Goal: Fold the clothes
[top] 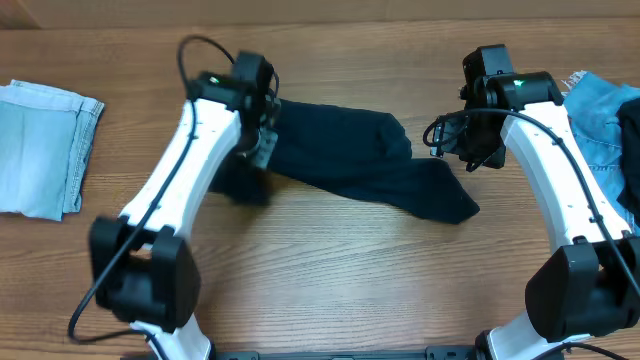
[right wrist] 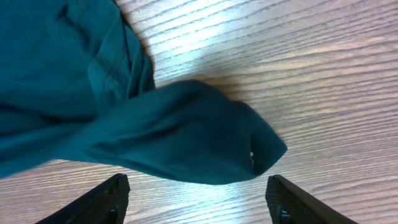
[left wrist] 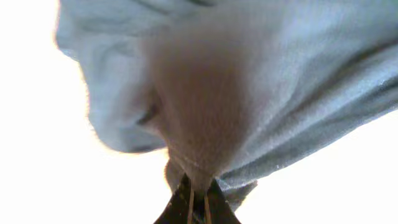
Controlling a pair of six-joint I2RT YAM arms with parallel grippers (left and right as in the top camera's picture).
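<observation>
Left gripper (left wrist: 198, 200) is clamped on a bunched fold of the navy garment (top: 350, 160), which lies across the centre of the table (top: 330, 280). Right gripper (right wrist: 196, 193) is spread wide above the garment's right end, holding nothing.

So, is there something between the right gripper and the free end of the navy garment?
Nothing visible. The right gripper hangs open well above the end of the garment. Around that end, only bare table shows.
</observation>
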